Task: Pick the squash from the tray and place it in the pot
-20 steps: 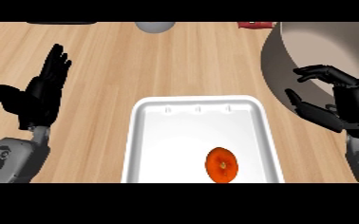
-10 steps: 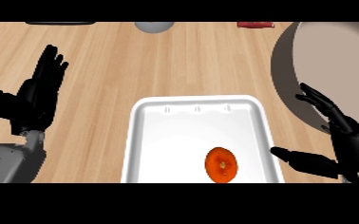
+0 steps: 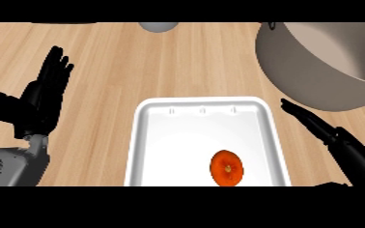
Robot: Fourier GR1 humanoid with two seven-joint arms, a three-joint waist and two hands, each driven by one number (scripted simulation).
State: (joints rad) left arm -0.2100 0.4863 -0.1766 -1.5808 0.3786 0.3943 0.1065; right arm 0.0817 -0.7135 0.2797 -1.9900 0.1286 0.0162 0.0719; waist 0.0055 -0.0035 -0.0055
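An orange squash lies in the near right part of a white tray at the counter's front. A large grey pot stands at the far right, partly cut by the view's edge. My right hand is open, fingers straight and pointing up-left, just right of the tray's rim and below the pot. It does not touch the squash. My left hand rests open at the left edge, fingers up.
A grey round object sits at the far edge of the wooden counter. Bare wood lies between the tray and the far edge.
My right hand has come down from beside the pot to the tray's right side, its fingers straightening. The view has barely shifted, so the tray and squash sit where they did.
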